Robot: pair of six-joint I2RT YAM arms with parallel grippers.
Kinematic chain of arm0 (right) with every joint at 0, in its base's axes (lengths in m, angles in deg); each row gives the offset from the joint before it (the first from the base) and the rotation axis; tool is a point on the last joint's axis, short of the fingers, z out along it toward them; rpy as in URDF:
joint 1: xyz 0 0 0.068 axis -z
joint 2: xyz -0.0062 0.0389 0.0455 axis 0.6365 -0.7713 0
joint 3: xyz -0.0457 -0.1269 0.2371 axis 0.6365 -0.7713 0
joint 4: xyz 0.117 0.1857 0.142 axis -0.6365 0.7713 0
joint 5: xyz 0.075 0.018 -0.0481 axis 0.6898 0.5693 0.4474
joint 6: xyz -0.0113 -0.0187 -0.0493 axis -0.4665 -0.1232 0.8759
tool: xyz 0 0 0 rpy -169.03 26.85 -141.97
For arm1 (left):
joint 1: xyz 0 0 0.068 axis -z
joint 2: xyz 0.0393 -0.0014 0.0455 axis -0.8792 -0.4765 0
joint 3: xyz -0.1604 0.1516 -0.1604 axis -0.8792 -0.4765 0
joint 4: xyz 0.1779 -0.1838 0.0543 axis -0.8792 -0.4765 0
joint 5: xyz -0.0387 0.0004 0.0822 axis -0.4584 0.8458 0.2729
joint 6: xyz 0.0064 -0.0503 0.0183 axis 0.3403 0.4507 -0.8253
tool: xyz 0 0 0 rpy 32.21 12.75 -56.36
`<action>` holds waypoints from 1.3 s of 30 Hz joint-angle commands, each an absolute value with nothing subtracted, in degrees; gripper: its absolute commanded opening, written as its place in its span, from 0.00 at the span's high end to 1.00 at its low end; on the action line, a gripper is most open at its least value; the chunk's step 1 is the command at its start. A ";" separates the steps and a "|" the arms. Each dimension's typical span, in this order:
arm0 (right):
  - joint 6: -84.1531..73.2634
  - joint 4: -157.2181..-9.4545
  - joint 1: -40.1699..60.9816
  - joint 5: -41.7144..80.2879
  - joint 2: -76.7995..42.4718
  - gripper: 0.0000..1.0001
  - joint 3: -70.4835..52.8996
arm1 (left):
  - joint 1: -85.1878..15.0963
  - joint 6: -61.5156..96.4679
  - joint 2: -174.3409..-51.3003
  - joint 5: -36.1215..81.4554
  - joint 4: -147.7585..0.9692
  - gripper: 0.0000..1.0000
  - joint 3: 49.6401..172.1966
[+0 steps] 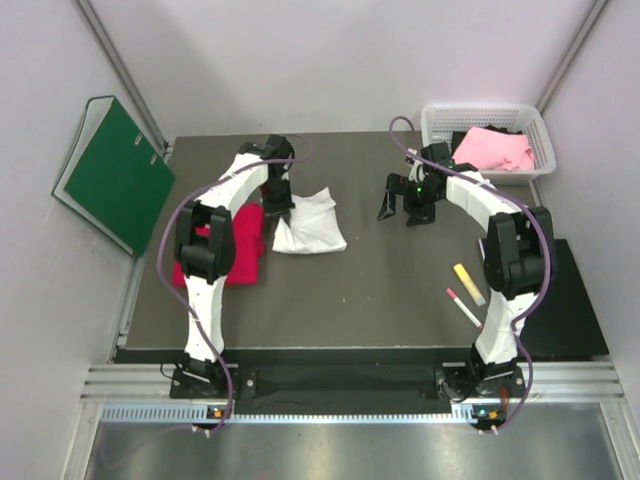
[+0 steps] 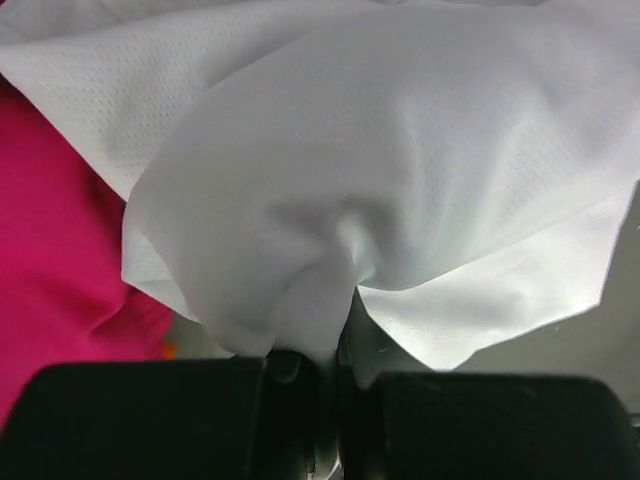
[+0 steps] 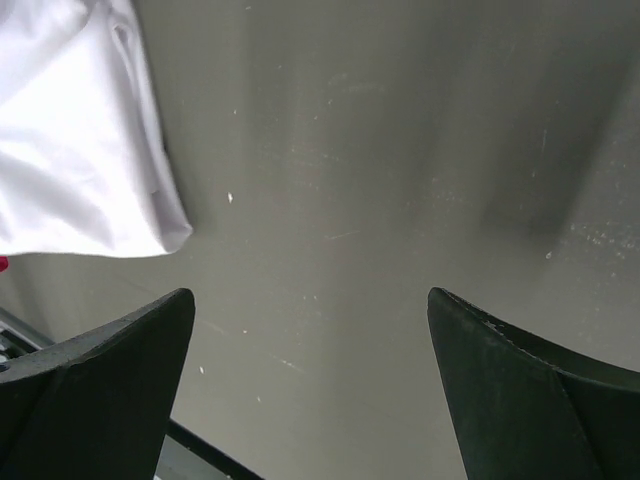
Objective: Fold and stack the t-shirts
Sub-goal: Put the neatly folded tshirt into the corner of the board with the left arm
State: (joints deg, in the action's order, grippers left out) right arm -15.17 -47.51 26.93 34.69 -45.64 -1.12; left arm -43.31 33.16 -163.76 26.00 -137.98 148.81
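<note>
A white t-shirt (image 1: 312,224) lies bunched on the dark table, left of centre. My left gripper (image 1: 283,209) is shut on its left edge; in the left wrist view the white cloth (image 2: 380,170) gathers into the closed jaws of that gripper (image 2: 335,375). A crimson-red t-shirt (image 1: 235,245) lies folded to the left, partly under my left arm, and shows in the left wrist view (image 2: 50,250). A light pink t-shirt (image 1: 494,147) sits in the white basket (image 1: 537,130). My right gripper (image 1: 402,211) is open and empty over bare table (image 3: 310,300), right of the white t-shirt (image 3: 70,150).
A green binder (image 1: 115,172) leans at the far left, off the table. A yellow marker (image 1: 469,283) and a pink-tipped pen (image 1: 463,306) lie near my right arm. The table's far edge borders a white wall.
</note>
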 commanded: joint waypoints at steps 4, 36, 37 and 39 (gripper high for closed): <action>-15.07 -48.86 27.05 36.78 -44.63 0.00 -0.14 | -45.72 29.01 -151.51 33.83 -151.17 1.00 148.61; -16.30 -49.22 27.14 39.77 -47.53 0.00 0.12 | -67.87 22.78 -139.81 41.92 -151.35 1.00 136.48; -16.30 -49.30 27.05 39.86 -47.62 0.00 0.12 | -68.31 21.81 -139.55 42.00 -150.91 1.00 136.48; -16.38 -49.30 27.05 39.95 -47.88 0.00 0.04 | -69.63 21.37 -139.89 41.04 -150.03 1.00 136.13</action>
State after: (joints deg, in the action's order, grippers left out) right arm -15.82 -47.99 26.91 38.82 -46.91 -1.16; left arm -67.76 23.68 -143.54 39.62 -150.76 133.75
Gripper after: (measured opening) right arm 0.995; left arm 0.075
